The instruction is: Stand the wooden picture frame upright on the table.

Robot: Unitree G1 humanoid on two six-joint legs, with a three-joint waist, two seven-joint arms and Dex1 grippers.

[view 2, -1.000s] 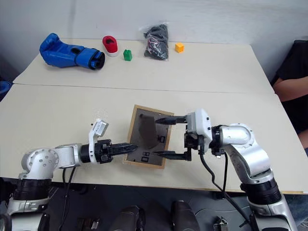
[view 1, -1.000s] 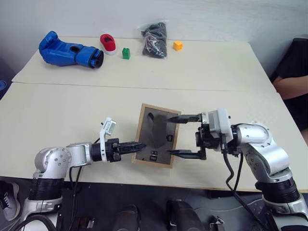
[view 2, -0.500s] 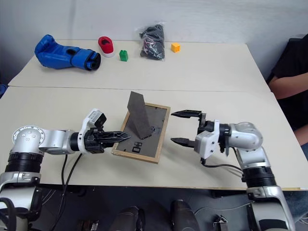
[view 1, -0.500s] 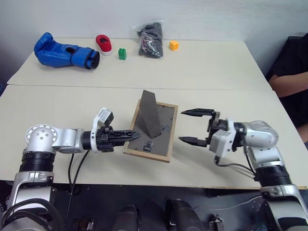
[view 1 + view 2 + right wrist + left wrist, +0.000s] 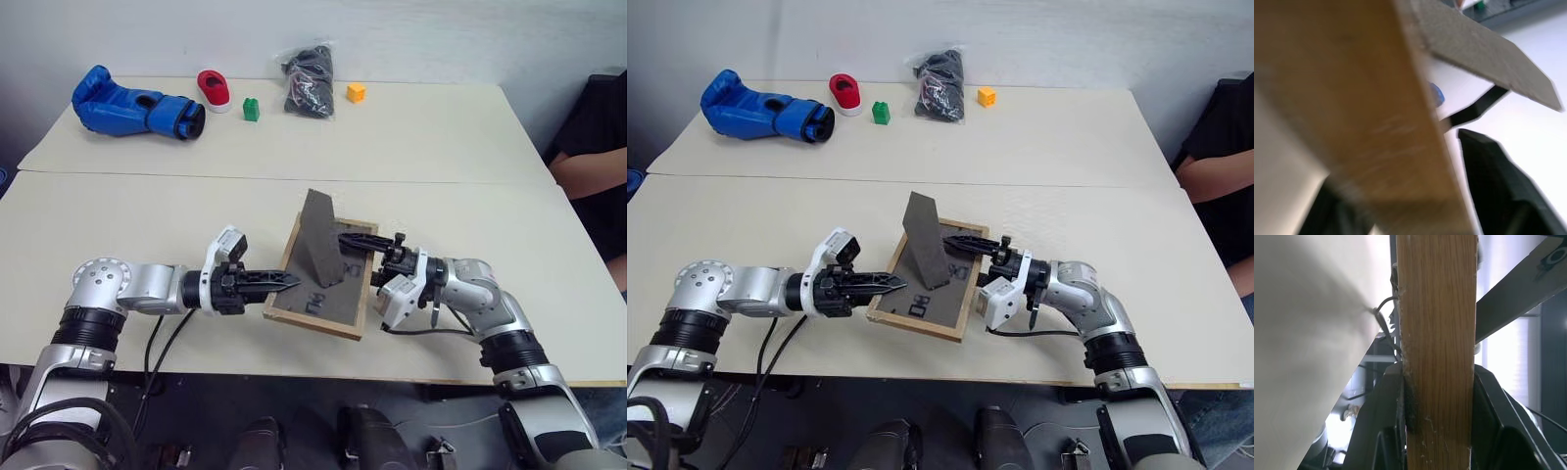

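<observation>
The wooden picture frame (image 5: pixel 328 299) lies back-up and tilted near the front of the table (image 5: pixel 147 211), its dark triangular stand (image 5: pixel 318 250) folded out and pointing up. My left gripper (image 5: pixel 292 283) is shut on the frame's left edge. In the left wrist view the light-wood edge (image 5: pixel 1437 333) sits clamped between both fingers. My right gripper (image 5: pixel 348 245) comes in from the right and is closing on the frame's right edge. One finger (image 5: pixel 355 238) lies over the dark back, the other is hidden below. In the right wrist view the wood (image 5: pixel 1352 98) runs between the fingers.
Along the table's far edge lie a blue boxing glove (image 5: pixel 137 103), a red object (image 5: pixel 214 88), a green block (image 5: pixel 251 108), a black bag (image 5: pixel 309 80) and an orange cube (image 5: pixel 357 92). A person's arm (image 5: pixel 593 166) shows at the right edge.
The stand has swung up from the frame's back. My right gripper drew away to the right, then came back and began closing over the right edge. My left gripper kept its grip and rolled.
</observation>
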